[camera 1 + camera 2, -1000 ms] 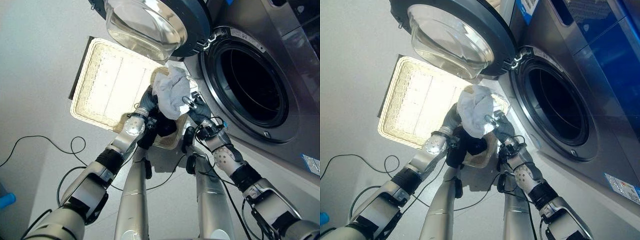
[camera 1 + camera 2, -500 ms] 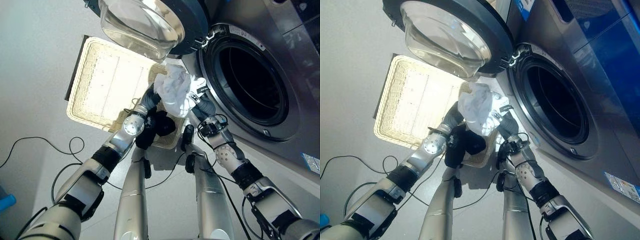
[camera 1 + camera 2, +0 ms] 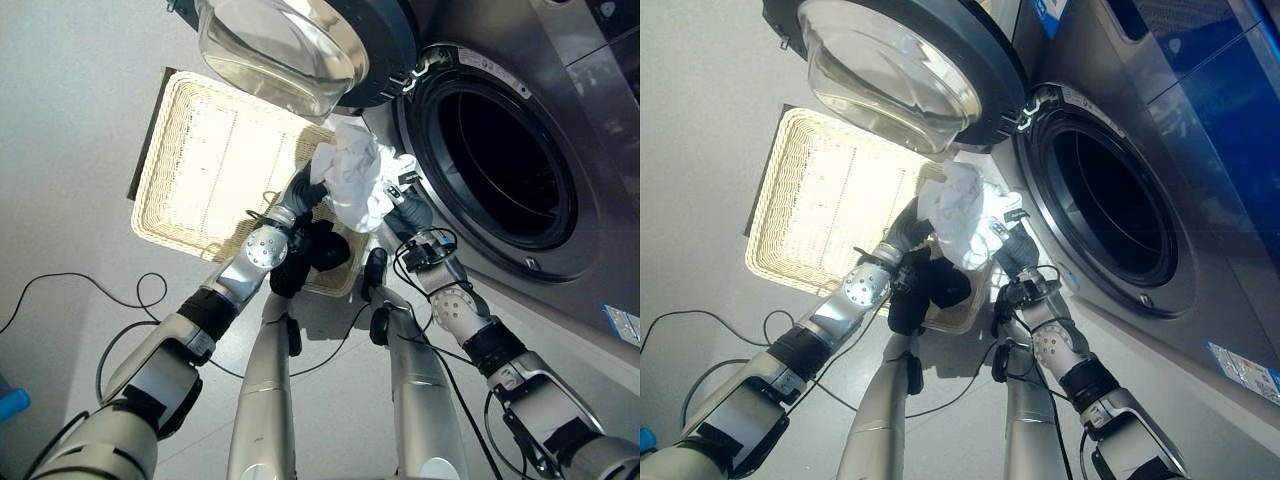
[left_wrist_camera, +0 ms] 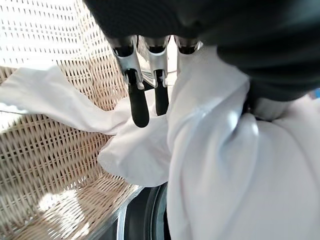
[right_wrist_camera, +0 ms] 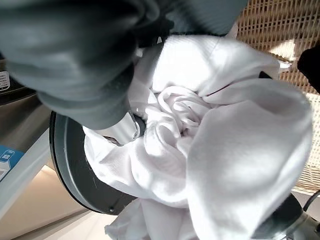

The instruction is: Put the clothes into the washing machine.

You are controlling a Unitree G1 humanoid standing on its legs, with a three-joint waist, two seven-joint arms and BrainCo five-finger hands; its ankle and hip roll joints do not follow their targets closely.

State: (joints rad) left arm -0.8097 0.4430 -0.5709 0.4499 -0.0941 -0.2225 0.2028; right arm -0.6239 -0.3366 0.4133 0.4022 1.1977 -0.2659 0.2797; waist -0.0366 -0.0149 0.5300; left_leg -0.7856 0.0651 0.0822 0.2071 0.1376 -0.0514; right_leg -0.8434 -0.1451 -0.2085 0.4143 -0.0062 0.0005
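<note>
Two hands, my left hand point(image 3: 300, 200) and right hand point(image 3: 408, 210), clasp a crumpled white cloth point(image 3: 355, 180) between them, fingers curled into its soft folds. The bundle hangs above the woven wicker basket point(image 3: 200, 160), just beside the washing machine's point(image 3: 560, 150) round dark drum opening point(image 3: 500, 160), under the open glass-domed door point(image 3: 290, 45).

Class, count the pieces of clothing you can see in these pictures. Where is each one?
1. A white garment is bunched between the left hand and the right hand, above the wicker basket, beside the washing machine's open door. More could be hidden inside the bundle.
</note>
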